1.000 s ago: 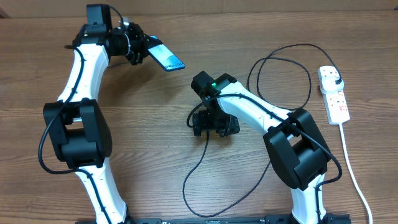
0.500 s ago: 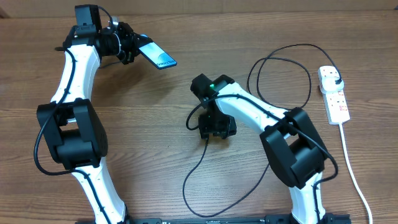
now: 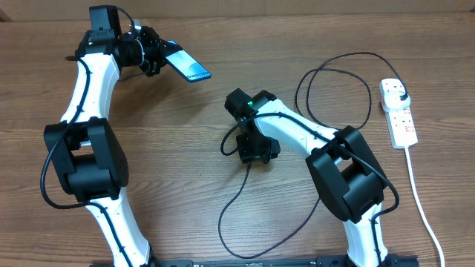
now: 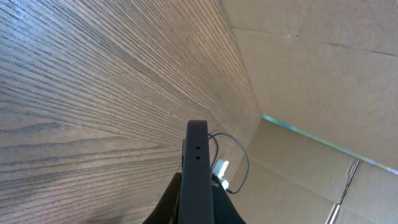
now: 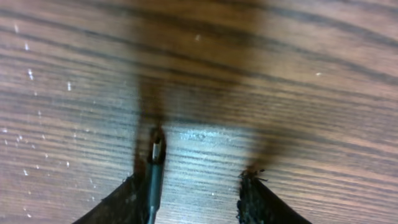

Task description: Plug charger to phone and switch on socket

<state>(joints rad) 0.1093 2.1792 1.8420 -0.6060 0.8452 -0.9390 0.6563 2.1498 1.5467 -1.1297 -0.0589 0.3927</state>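
Right fingers (image 5: 261,199) have narrowed, still apart beside the charger (image 5: 154,168); left fingers (image 4: 166,208) clench the phone (image 3: 188,67).

- Left arm (image 3: 89,81): white tubular links joined by bulky black housings (image 3: 82,159), with a thin black cable (image 3: 49,174) looping beside the largest one.
- Right arm (image 3: 293,132): same white-and-black build, with a small green light (image 3: 252,103) at its wrist.
- Right end effector (image 5: 196,190): black fingers (image 5: 255,199) with rough tips.
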